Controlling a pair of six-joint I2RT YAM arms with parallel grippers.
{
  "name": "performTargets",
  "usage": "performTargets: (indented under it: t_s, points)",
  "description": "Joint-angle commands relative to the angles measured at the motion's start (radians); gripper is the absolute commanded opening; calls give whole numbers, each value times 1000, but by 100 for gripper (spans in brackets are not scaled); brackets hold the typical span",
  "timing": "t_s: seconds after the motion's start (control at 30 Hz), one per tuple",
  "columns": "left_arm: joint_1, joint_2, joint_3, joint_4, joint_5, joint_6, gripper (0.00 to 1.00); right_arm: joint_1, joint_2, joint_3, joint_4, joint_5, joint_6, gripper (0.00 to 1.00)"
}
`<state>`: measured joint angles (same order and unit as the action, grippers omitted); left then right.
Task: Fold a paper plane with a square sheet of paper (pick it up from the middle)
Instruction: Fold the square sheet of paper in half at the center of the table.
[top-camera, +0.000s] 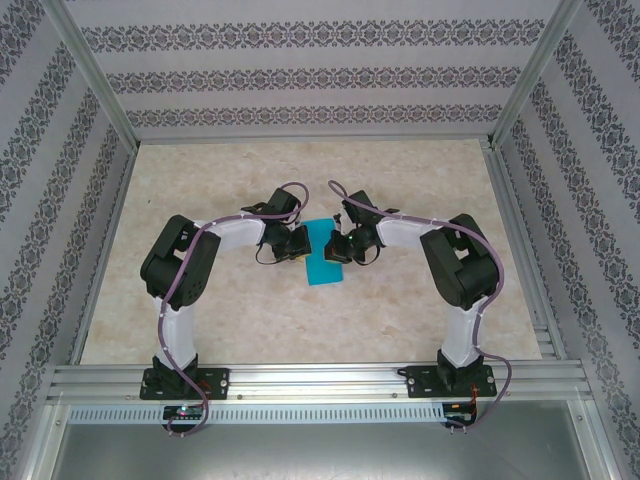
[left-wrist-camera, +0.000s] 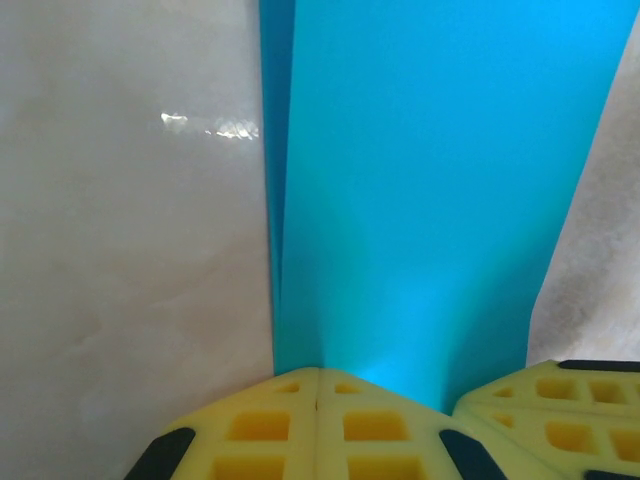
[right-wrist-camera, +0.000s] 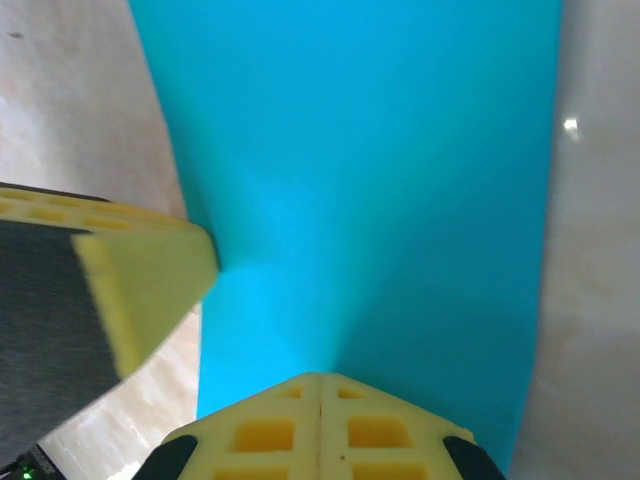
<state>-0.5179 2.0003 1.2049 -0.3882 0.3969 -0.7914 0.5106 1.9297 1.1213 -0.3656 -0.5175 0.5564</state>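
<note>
Cyan folded sheet (top-camera: 323, 262) stretches out ahead of my left jaws and right jaws, each closed tight, tips on its middle.

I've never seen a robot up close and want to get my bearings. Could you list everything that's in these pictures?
sheet of paper: one, cyan-blue, lying in the middle of the table between the two hands
table: one, pale marbled beige, under everything
walls: three, grey patterned wallpaper, at the left, back and right
metal frame: one, silver, around the table, with a rail along the near edge
left arm: one, black and white with a purplish cable, fixed to the near rail, bent inward
right arm: one, same colours, mirrored on the other side
left hand: one, yellow fingers, shut, tips on the paper
right hand: one, yellow fingers, shut, tips on the paper
</note>
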Motion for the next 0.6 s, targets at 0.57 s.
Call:
performTargets:
  t_s: [0.57]
  points:
    - [-33, 161, -86, -189, -169, -2, 0, -31, -138, -291, -17, 21, -78, 1]
